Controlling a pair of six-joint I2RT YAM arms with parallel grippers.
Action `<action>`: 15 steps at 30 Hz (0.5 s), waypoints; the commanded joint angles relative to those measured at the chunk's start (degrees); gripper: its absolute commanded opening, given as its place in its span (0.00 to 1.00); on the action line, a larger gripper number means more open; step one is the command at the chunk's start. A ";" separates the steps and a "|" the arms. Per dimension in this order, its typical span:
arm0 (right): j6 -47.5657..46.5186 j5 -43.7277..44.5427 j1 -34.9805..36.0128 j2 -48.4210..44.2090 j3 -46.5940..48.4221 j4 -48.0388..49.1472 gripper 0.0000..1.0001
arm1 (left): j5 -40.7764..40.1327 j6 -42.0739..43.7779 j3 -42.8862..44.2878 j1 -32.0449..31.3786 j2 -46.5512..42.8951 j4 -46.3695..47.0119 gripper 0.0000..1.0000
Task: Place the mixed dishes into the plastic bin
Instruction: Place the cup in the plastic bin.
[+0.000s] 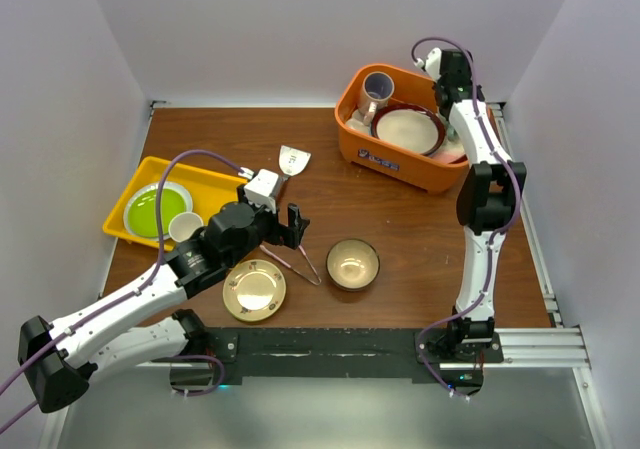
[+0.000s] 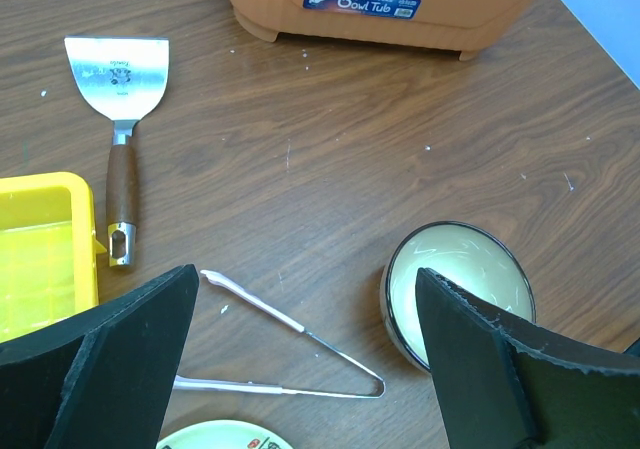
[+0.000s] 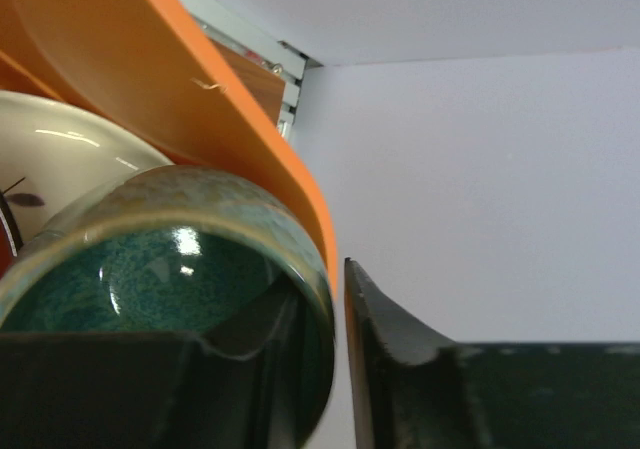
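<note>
Right wrist | teal mug (image 3: 170, 269) just beside plastic bin (image 3: 180, 89) rim

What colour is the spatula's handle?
The spatula has a brown wooden handle, clearest in the left wrist view.

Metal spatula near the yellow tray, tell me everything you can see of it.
The spatula has a wide, flat, shiny steel blade with faint printing, a short neck, a brown wooden handle and a metal end cap with a hole. It lies flat on the wooden table, blade toward the far side, cap beside the corner of the yellow tray; contact there is unclear. Nothing else touches it.
</note>
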 commanded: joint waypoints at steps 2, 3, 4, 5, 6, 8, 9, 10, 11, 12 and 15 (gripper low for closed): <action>-1.02 2.22 -0.50 -2.02 3.64 5.33 0.34 | 0.63 0.50 -0.89 0.44 -0.33 1.11 0.95; -0.85 2.04 -0.68 -2.11 3.46 5.24 0.38 | 0.72 0.41 -0.89 0.35 -0.25 1.11 0.95; -0.76 2.04 -0.77 -2.29 3.11 5.24 0.42 | 0.81 0.41 -0.89 0.44 -0.33 1.11 0.95; -0.49 1.87 -0.77 -2.72 2.85 5.24 0.46 | 0.90 0.41 -0.89 0.44 -0.25 1.11 0.95; -0.32 1.52 -0.77 -2.99 2.59 5.24 0.47 | 0.98 0.41 -0.89 0.44 -0.42 1.11 0.95; 0.21 1.17 -0.85 -3.60 2.06 5.06 0.51 | 0.99 0.32 -0.80 0.44 -0.42 0.93 0.96; 0.56 1.08 -0.86 -4.30 1.88 5.06 0.55 | 0.99 0.32 -0.80 0.44 -0.51 0.93 0.96; 1.17 0.29 -0.86 -4.74 1.62 4.54 0.55 | 0.99 0.32 -0.80 0.44 -0.51 0.84 0.96; 1.44 0.20 -0.86 -5.18 1.53 4.36 0.56 | 0.99 0.24 -0.72 0.44 -0.60 0.67 0.96; 1.62 -0.06 -0.86 -6.14 1.27 4.27 0.59 | 0.99 0.32 -0.72 0.44 -0.86 0.58 0.96; 2.49 -1.12 -0.86 -8.08 0.56 3.39 0.61 | 0.99 0.15 -0.72 0.44 -1.47 0.23 0.96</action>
